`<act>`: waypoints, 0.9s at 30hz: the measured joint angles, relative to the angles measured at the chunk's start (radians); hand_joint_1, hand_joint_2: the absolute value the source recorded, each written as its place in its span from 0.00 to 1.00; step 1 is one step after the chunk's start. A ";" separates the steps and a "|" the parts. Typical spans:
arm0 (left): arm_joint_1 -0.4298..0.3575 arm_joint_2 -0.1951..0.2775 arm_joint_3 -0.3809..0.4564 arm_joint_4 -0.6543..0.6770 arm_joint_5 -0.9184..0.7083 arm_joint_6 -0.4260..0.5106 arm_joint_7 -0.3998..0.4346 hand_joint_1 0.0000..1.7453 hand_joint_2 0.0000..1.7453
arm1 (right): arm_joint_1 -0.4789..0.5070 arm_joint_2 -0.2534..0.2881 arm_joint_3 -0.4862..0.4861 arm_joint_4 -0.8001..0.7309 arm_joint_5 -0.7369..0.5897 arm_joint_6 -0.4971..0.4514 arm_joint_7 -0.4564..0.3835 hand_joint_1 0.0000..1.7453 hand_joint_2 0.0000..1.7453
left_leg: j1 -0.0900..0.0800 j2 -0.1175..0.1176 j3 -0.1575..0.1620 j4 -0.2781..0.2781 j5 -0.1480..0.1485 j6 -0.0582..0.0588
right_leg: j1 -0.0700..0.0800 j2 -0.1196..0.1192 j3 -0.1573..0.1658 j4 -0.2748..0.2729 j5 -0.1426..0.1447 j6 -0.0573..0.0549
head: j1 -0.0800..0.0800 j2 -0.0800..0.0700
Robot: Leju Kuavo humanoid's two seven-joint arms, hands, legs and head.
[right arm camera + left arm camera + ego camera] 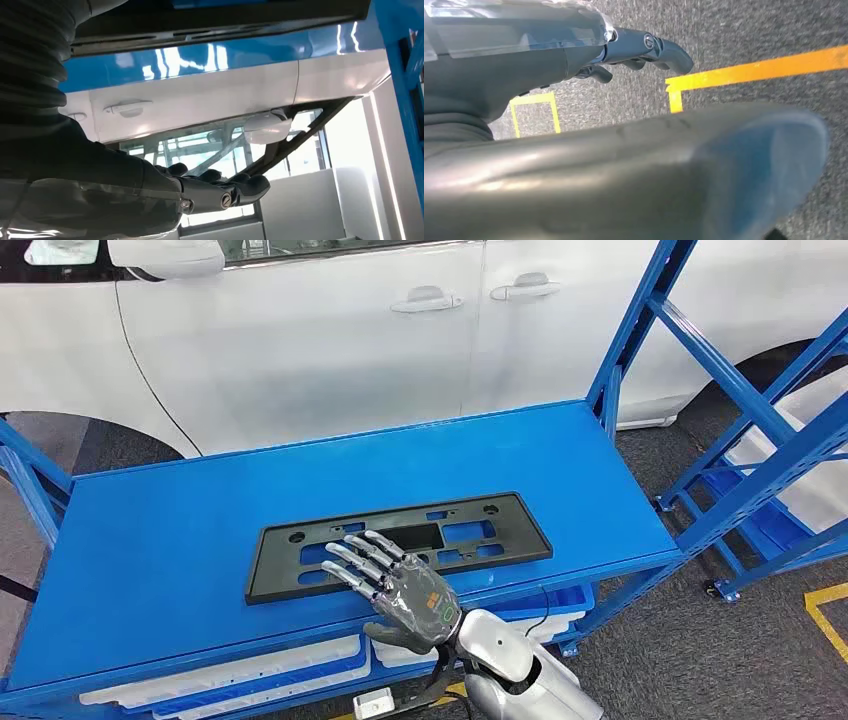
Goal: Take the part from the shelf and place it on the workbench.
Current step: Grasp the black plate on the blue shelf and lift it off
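Step in hand: it looks like the letting-go part. The flat black plastic plate with holes cut in it (398, 544) already lies on the shiny blue metal workbench top (180, 530).
How to do it well: I think the right hand (392, 580) should lift straight up, so it does not drag the plate along.
Right hand: low in the middle of the head view, fingers spread out flat over the near edge of the plate. It grips nothing. I cannot tell if the fingertips touch the plate.
Left hand (644, 50): hangs over grey floor with yellow lines. Fingers curl in a little. I cannot tell how far it is closed.
The plate: long, thin, dull black, with a raised rim. It lies flat in the middle of the frame.
Behind: a white car (400, 330) fills the top of the frame.
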 joint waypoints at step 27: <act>-0.006 0.009 -0.032 0.000 0.001 -0.016 0.003 0.00 0.00 | -0.115 0.163 0.096 0.313 0.131 -0.103 0.117 0.00 1.00 | 0.005 -0.002 -0.007 0.000 0.007 -0.010 | 0.007 -0.001 0.118 -0.225 0.064 -0.012 | 0.000 0.000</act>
